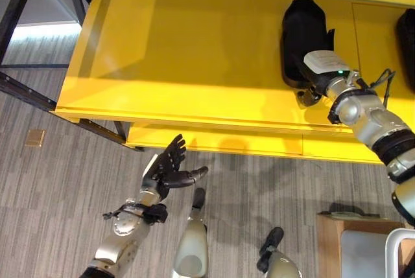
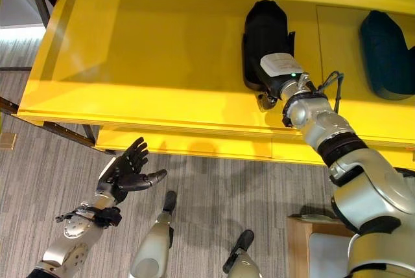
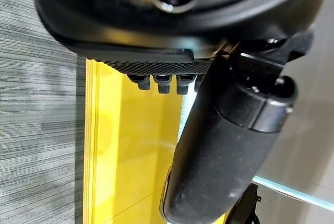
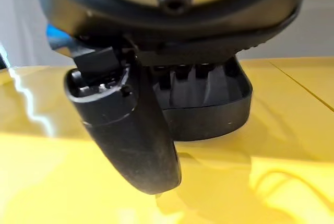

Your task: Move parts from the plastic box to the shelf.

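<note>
Black part (image 2: 264, 38) on yellow shelf (image 2: 155, 64), second part (image 2: 388, 54) in right eye view.

Bright overhead light glares off the glossy yellow shelf (image 1: 194, 57), throwing soft shadows; wrist views blur up close.

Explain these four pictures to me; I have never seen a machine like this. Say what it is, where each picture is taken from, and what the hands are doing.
This is a two-legged humanoid robot with silver arms and dark hands. The two wide pictures come from its head camera, looking down; the two close ones come from cameras on its wrists. Before it stands a yellow shelf. A black part lies on it, and the right hand reaches to it, with fingers over the part's near end; its grip is not clear. Another dark part lies further right on the shelf. The left hand hangs open above the grey floor, holding nothing.
</note>
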Controlling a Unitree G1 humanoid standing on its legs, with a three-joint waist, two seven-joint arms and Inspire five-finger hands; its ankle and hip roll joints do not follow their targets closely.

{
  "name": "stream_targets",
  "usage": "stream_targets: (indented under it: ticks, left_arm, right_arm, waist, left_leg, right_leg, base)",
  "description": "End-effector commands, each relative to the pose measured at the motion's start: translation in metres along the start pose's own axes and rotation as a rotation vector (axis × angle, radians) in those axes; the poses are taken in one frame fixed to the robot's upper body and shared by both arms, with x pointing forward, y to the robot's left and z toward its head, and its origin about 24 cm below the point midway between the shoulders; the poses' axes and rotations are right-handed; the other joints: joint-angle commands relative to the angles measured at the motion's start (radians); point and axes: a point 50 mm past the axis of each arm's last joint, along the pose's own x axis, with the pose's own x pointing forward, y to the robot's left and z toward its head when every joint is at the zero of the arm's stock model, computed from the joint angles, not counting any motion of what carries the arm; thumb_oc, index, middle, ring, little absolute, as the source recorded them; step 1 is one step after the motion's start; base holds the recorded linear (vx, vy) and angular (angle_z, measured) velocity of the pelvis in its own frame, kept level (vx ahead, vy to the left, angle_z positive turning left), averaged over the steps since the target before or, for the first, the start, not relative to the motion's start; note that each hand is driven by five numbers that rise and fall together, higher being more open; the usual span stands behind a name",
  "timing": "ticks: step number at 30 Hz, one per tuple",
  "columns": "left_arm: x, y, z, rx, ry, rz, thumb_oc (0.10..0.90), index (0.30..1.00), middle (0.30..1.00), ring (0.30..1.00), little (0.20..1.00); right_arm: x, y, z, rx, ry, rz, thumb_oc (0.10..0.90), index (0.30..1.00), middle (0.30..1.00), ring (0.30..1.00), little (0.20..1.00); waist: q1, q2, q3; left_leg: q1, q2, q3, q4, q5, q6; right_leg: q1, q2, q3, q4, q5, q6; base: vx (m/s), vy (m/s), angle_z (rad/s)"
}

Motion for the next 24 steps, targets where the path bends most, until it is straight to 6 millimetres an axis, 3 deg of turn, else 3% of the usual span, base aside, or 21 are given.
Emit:
stream_targets:
  ticks: [1, 13, 20, 24]
  left_arm:
    - [0.003, 0.0, 0.041, 0.002, -0.216, -0.027, 0.9, 1.0, 1.0, 1.0, 1.0]
    - [0.003, 0.005, 0.04, 0.015, -0.208, -0.009, 0.9, 1.0, 1.0, 1.0, 1.0]
    - [-0.001, 0.014, 0.037, 0.035, -0.184, 0.018, 0.9, 1.0, 1.0, 1.0, 1.0]
    - [-0.002, 0.017, 0.035, 0.038, -0.173, 0.042, 0.9, 1.0, 1.0, 1.0, 1.0]
  right_arm:
    - [0.001, -0.068, 0.001, -0.106, -0.041, -0.173, 0.9, 1.0, 1.0, 1.0, 1.0]
    - [-0.007, -0.092, 0.015, -0.178, -0.131, -0.217, 0.9, 1.0, 1.0, 1.0, 1.0]
    - [-0.022, -0.115, 0.023, -0.247, -0.192, -0.289, 0.9, 1.0, 1.0, 1.0, 1.0]
    - [-0.03, -0.117, 0.027, -0.228, -0.22, -0.333, 0.9, 1.0, 1.0, 1.0, 1.0]
  waist:
    - [0.0, -0.029, -0.005]
    - [-0.015, -0.05, -0.023]
    - [-0.036, -0.069, -0.071]
    - [-0.051, -0.071, -0.093]
  left_leg:
    - [-0.016, 0.017, 0.025, 0.009, 0.021, 0.029]
    - [0.004, 0.026, 0.03, 0.007, 0.016, 0.024]
    - [0.061, 0.042, 0.045, -0.022, 0.018, 0.011]
    - [0.089, 0.048, 0.056, -0.042, 0.024, 0.008]
  right_leg:
    - [-0.031, -0.003, 0.006, 0.132, -0.046, -0.042]
    - [-0.014, 0.001, 0.015, 0.12, -0.044, -0.042]
    - [0.041, 0.025, 0.023, 0.068, -0.037, -0.04]
    - [0.063, 0.036, 0.029, 0.039, -0.027, -0.038]
  base:
    - [0.0, 0.0, 0.0]
    - [0.0, 0.0, 0.0]
    - [0.03, -0.009, -0.02]
    - [0.03, -0.007, -0.14]
